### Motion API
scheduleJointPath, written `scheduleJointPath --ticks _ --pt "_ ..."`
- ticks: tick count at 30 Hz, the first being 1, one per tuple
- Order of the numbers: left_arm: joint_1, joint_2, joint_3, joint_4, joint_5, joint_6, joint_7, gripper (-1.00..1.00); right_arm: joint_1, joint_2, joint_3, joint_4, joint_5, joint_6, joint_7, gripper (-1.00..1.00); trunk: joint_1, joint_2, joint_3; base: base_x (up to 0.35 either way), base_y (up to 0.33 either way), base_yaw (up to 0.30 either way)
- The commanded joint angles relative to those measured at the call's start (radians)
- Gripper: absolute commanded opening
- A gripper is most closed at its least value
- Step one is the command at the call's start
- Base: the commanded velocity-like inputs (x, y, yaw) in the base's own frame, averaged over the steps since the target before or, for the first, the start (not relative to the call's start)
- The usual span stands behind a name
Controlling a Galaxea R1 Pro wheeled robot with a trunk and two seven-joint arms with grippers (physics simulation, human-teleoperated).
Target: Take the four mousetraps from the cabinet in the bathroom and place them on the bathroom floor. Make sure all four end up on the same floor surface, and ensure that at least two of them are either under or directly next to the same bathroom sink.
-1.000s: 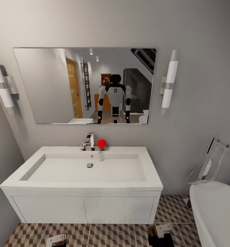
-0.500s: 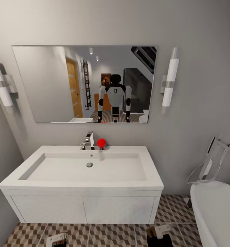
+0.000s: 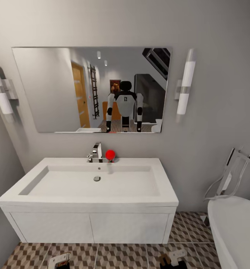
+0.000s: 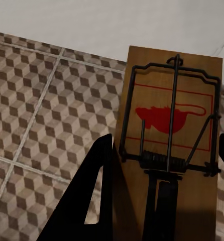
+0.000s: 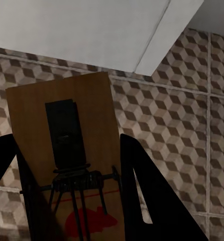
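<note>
Each arm carries one mousetrap, both held low over the bathroom floor [image 3: 121, 256] in front of the white vanity sink [image 3: 91, 186].

In front of and below the vanity's left door, the left gripper [image 3: 60, 260] is clamped on a mousetrap [image 4: 167, 145]: a flat tan wooden board with a red mouse print, a dark wire bar and a coiled spring. The black fingers [image 4: 89, 201] press its long edges near the spring end. It looks light and rigid, and the smooth wood could slip if the squeeze eases. The edges are the safe hold, since the wire parts look thin and easily bent.

Below the vanity's right door, the right gripper [image 3: 172, 257] grips a second mousetrap [image 5: 67, 145] the same way, fingers [image 5: 142, 196] flanking the board, with a dark flat plate and spring on top.

The floor is hard tile in a brown, beige and white cube pattern with pale grout, and should let a flat board lie steady. The vanity front is smooth and glossy.
</note>
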Motion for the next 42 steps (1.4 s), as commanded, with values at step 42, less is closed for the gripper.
scheduleJointPath --ticks 42 --pt "0.0 -0.031 -0.009 -0.047 0.004 0.003 0.137 -1.0 -0.001 -0.001 0.004 0.006 0.009 -0.015 -0.005 -1.0 0.161 -0.295 -0.133 0.0 0.0 0.0"
